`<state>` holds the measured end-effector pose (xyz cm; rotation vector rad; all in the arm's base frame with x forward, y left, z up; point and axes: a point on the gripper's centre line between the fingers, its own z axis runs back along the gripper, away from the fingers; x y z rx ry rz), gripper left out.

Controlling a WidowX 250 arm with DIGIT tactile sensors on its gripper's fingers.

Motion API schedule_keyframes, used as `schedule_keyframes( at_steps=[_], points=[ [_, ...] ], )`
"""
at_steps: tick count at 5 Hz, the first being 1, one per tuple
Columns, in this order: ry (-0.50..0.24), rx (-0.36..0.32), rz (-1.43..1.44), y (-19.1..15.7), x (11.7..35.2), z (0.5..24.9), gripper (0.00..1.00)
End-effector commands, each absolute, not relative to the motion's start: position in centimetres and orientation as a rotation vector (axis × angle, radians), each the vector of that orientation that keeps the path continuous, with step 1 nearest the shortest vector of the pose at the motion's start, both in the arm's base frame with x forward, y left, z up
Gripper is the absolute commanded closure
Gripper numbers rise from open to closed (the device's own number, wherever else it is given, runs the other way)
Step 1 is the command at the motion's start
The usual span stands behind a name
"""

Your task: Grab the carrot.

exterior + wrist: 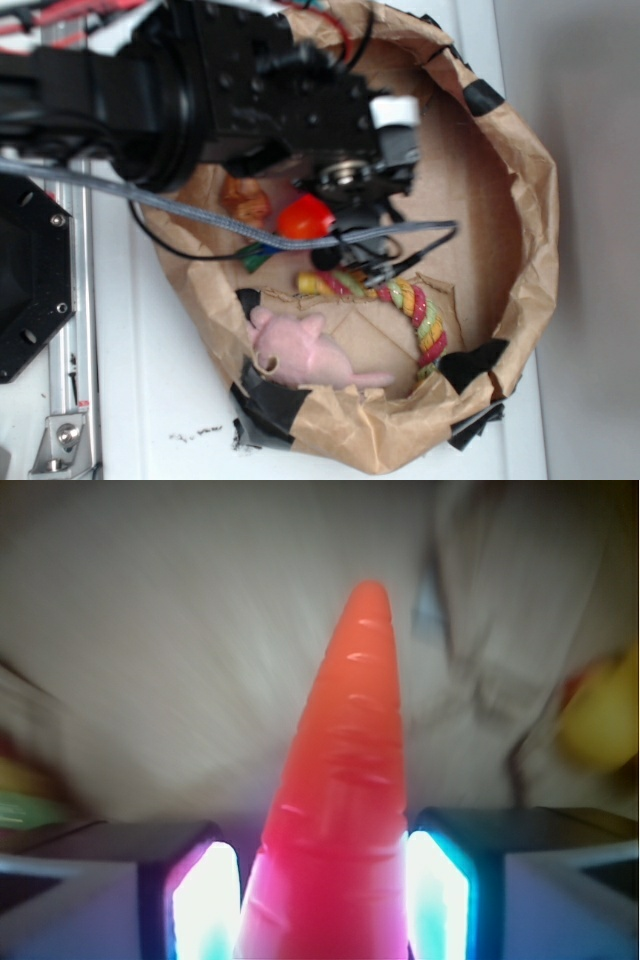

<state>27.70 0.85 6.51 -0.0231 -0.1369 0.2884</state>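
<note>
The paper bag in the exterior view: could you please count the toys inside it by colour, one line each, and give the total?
Orange: 1, the carrot, between the fingers of the gripper
Pink: 1, the soft animal toy
Striped red-yellow-green: 1, the rope toy
Tan-orange: 1, a small object, partly hidden by the arm, unclear what it is
Total: 4 toys in the paper bag

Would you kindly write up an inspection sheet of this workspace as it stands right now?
Surface: white table carrying a brown paper bin patched with black tape.
Job's things: carrot sits between the lit finger pads, tip pointing away.
Clutter: pink plush toy, striped rope toy, an orange-brown item in the bin.
Grippers: gripper shut on the carrot.
Cables: grey braided cable crossing the bin.
Surroundings: metal rail beside the table.
</note>
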Motion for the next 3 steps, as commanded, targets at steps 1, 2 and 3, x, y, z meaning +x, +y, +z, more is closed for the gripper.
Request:
schedule_keyframes(
  at_steps=[1,2,3],
  points=[
    [-0.339,-0.049,0.081,-0.4,29.8,18.7,1.00],
    [-0.340,-0.043,0.093,-0.9,29.9,20.2,1.00],
    [-0.345,-0.022,0.093,-1.0,29.7,18.8,1.00]
  ],
)
